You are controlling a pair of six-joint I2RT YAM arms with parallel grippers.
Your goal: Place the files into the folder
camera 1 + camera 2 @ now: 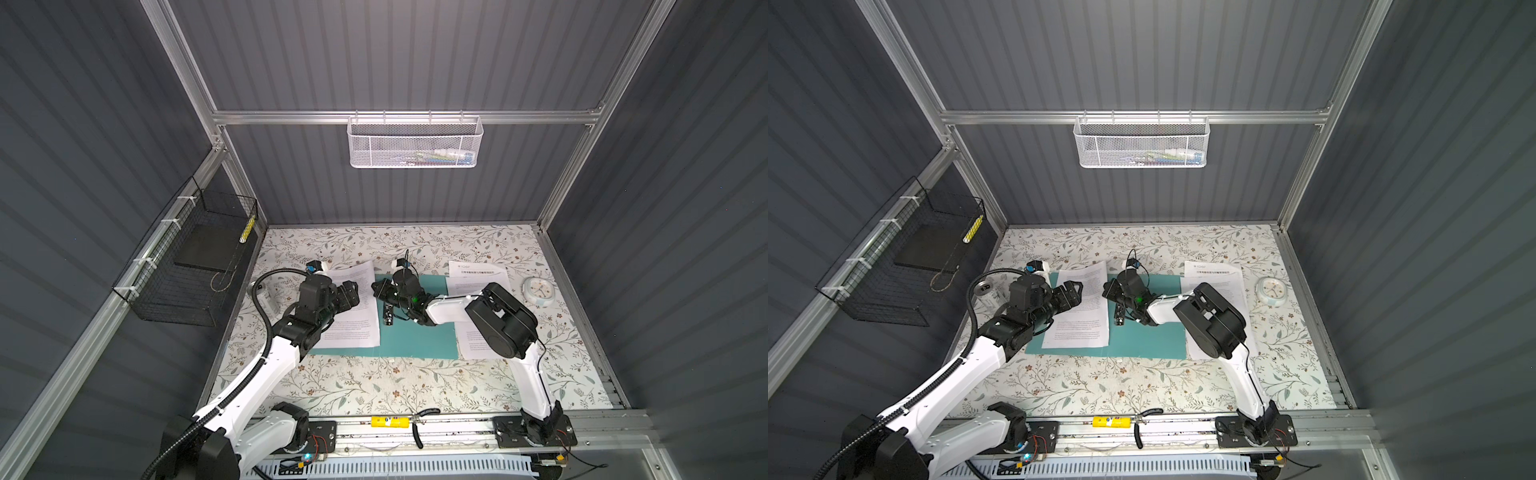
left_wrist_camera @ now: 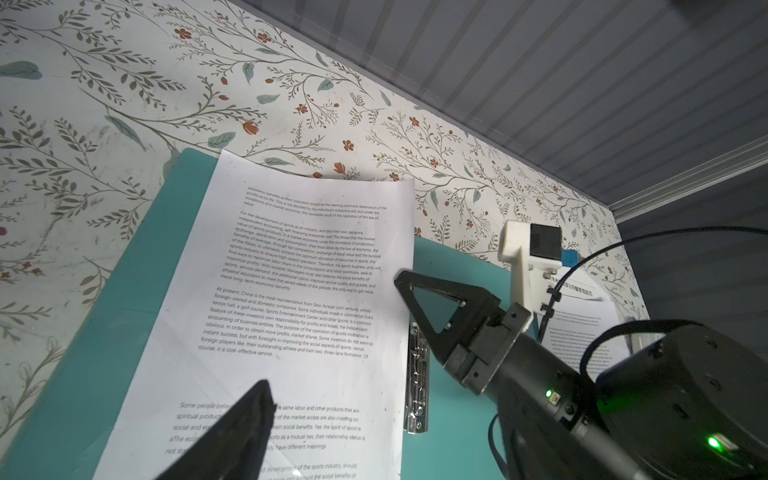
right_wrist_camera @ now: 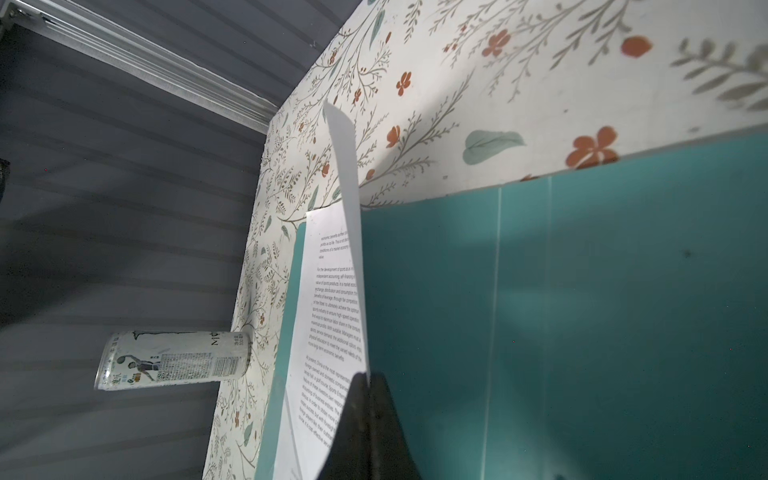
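right gripper pinches a sheet

we see its jaws clamped on the lifted right edge. we read "for the development of sports as an industry". it lies on the teal folder's left half, under the left gripper, jaws spread wide.

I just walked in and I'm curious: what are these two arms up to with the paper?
They are filing paper. An open teal folder lies on the table. The right gripper is shut on the edge of a printed sheet lying on the folder's left half, beside the metal clip bar. The left gripper hangs open over that sheet. More sheets lie at the folder's right edge.
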